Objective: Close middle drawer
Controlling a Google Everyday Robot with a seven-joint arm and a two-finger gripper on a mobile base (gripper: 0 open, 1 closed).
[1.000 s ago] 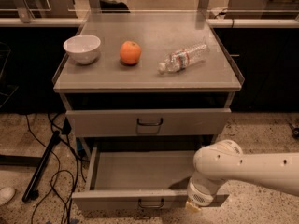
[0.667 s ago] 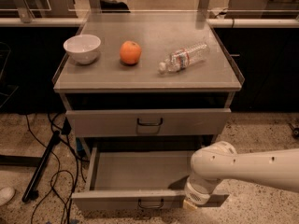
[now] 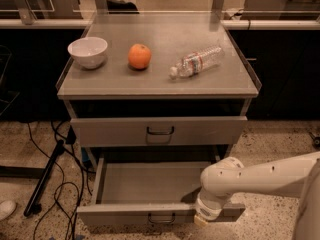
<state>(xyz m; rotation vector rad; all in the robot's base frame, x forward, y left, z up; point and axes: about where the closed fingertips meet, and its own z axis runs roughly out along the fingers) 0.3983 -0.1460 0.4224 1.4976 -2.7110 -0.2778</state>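
Note:
The middle drawer [image 3: 150,185] is pulled far out of the grey cabinet and its inside is bare. Its flat front panel [image 3: 125,216] faces me, with a small dark loop handle [image 3: 161,218] at its centre. My white arm reaches in from the right. My gripper [image 3: 202,218] points down in front of the front panel, right of the handle, and is mostly hidden behind my wrist [image 3: 216,194]. The lowest drawer is out of view.
The upper drawer [image 3: 159,131] sits above the open one. On the cabinet top stand a white bowl [image 3: 87,51], an orange [image 3: 139,56] and a lying plastic bottle [image 3: 196,62]. Black cables and a stand leg [image 3: 44,179] lie on the floor at the left.
My arm and gripper have shifted slightly left along the drawer's front panel. The drawer stays pulled out about as far as before.

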